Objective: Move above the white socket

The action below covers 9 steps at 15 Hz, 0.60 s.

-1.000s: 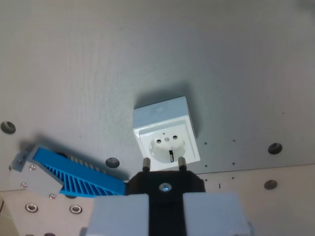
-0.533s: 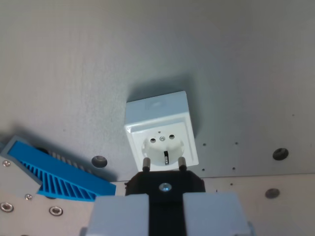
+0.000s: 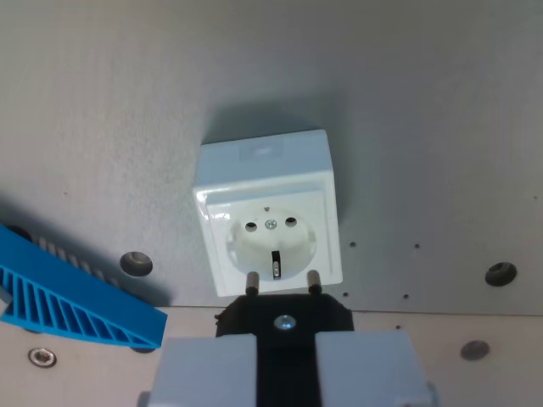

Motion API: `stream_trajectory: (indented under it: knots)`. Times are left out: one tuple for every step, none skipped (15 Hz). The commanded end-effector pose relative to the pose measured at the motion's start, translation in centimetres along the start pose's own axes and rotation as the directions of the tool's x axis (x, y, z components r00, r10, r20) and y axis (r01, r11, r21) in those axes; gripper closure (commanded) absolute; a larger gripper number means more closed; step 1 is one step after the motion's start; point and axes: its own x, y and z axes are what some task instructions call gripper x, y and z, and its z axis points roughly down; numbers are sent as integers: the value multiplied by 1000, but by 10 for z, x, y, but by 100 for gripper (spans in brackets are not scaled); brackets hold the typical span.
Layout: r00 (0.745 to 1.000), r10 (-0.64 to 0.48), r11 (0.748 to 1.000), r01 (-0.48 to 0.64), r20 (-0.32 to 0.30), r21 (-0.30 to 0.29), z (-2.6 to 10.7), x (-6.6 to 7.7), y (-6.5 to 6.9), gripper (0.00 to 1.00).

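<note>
A: Wrist view, item one?
B: White socket [image 3: 267, 219], on the grey table [image 3: 102, 102], now larger and nearer frame centre than a second ago; its round face sits just above the plug pins.
A: Item two?
B: Gripper [image 3: 285, 360], pinching the black plug [image 3: 284, 318], two pins [image 3: 252, 281] pointing at the socket's lower edge.
A: Item three?
B: Blue ribbed part [image 3: 68, 297], slid toward the wrist view's left edge. The camera moved, not the objects.
A: Meaning?
B: Approach is closing; likely nearly above the socket.

The gripper [image 3: 284, 298] sits at the bottom of the wrist view, its grey fingers [image 3: 208, 369] squeezing a black plug [image 3: 284, 320].
</note>
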Motion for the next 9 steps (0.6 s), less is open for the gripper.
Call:
stream_trajectory:
  knots:
    - [993, -77, 997, 76, -95, -8, 17, -11, -2, 100]
    - [992, -83, 997, 83, -95, -9, 22, -14, -3, 100]
    - [992, -82, 997, 82, -98, -10, 27, -17, -3, 100]
    - [992, -85, 996, 84, -97, -10, 33, -20, -4, 100]
    - [992, -86, 996, 86, -97, -11, 38, -22, -4, 100]
    - [991, -86, 996, 85, -98, -12, 43, -24, -5, 100]
    - [992, -84, 996, 83, -97, -13, 48, -26, -5, 100]
    - [992, -83, 997, 82, -96, -14, 53, -27, -5, 100]
    - [992, -81, 997, 80, -95, -15, 56, -28, -6, 100]
